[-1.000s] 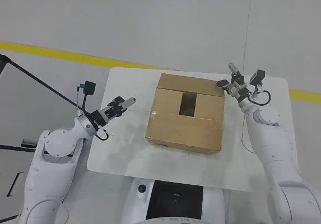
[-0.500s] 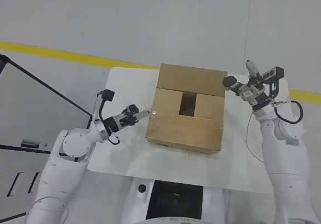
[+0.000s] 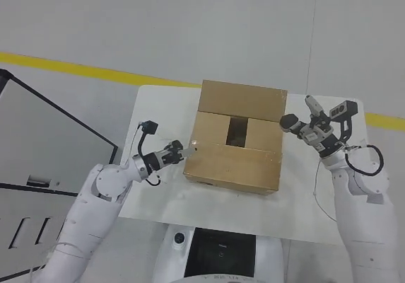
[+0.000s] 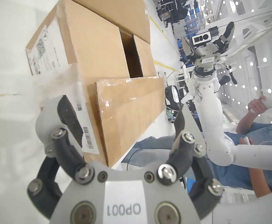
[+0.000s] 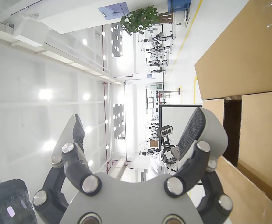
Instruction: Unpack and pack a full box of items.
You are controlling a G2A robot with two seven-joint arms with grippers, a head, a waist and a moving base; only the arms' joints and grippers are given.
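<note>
Grey shop floor with a yellow line [image 3: 47,65] across the upper part of the top view, and a white counter [image 3: 156,191] in the middle of it. The cardboard box [image 3: 234,145] sits toward the far edge of that counter. Its flaps are mostly folded in, with a dark slot open between the two inner ones, so I can't tell what's inside.

The left hand [image 3: 181,150] is just beside the box's left edge in the top view, near the corner of the nearer flap. It's spread wide with nothing in it. The right hand [image 3: 297,117] is at the box's right edge, also spread and empty.

My guess on handling: if it really is full, the whole box is probably too heavy and too wide for one hand, so don't bother lifting it. The cardboard looks stiff enough, but the flaps will bend at the crease. The clear tape [image 4: 117,94] on the nearer flap looks slick. I'd pinch the flap's free edge close to a corner, on bare cardboard rather than tape, and fold it back slowly so the box doesn't skid on that smooth top.
</note>
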